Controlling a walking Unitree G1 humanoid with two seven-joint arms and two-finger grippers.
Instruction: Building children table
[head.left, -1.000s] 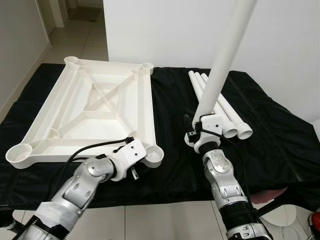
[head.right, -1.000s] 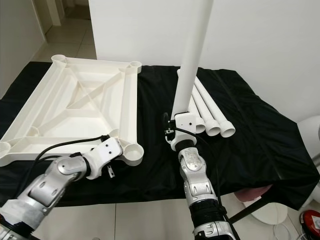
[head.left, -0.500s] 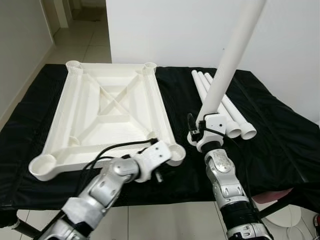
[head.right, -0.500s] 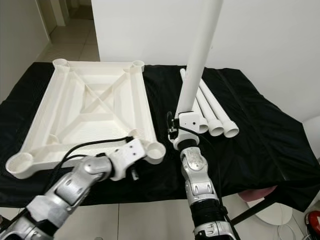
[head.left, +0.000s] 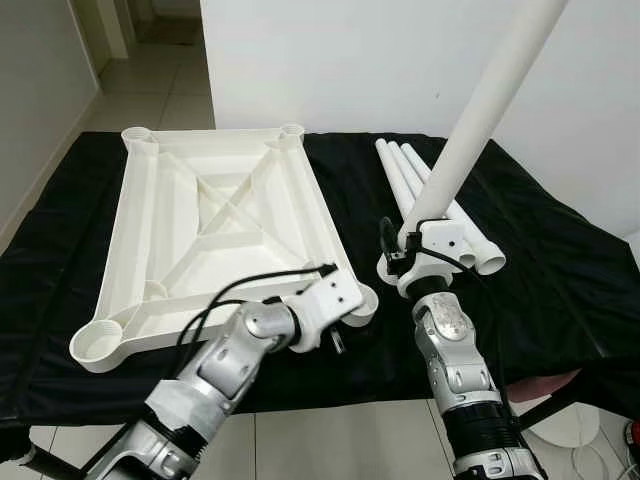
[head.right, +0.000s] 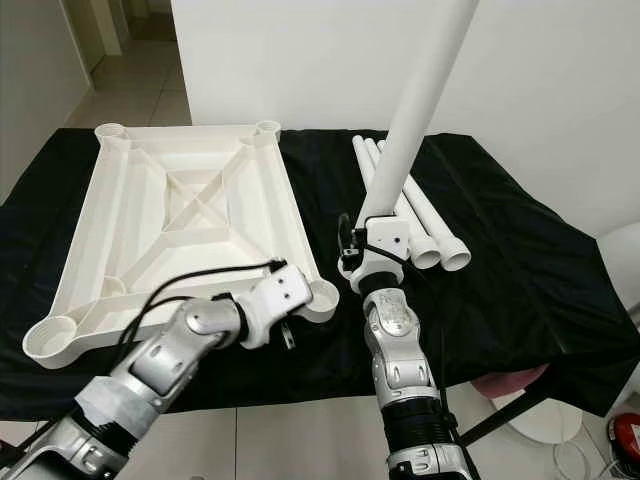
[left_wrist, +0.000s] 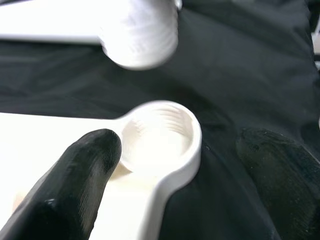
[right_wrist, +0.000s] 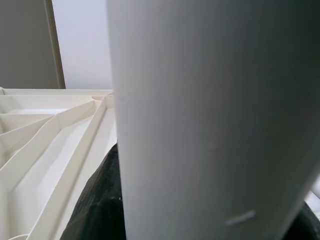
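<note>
While the white tabletop (head.left: 215, 230) lies upside down on the black cloth (head.left: 560, 270) covering the counter, ribs and four corner sockets facing up, the left pincer (left_wrist: 170, 165) sits at its nearest corner on the side toward the right arm. That corner's threaded socket (left_wrist: 162, 137) lies between the spread, released fingers (left_wrist: 82, 170); one finger rests over the white frame, the other over the cloth beyond the socket. Just beside this socket, the right pincer (head.left: 425, 250) is clenched on the lower end of a long white leg tube (head.left: 480, 110), held nearly upright and leaning away from the tabletop, its top running out of frame. Behind the right pincer, three more leg tubes (head.left: 440, 205) lie side by side on the cloth, touching, open ends toward the robot. A white wall (head.left: 380, 60) rises beyond the counter; tiled floor (head.left: 150, 80) lies beyond the left pincer's side.
</note>
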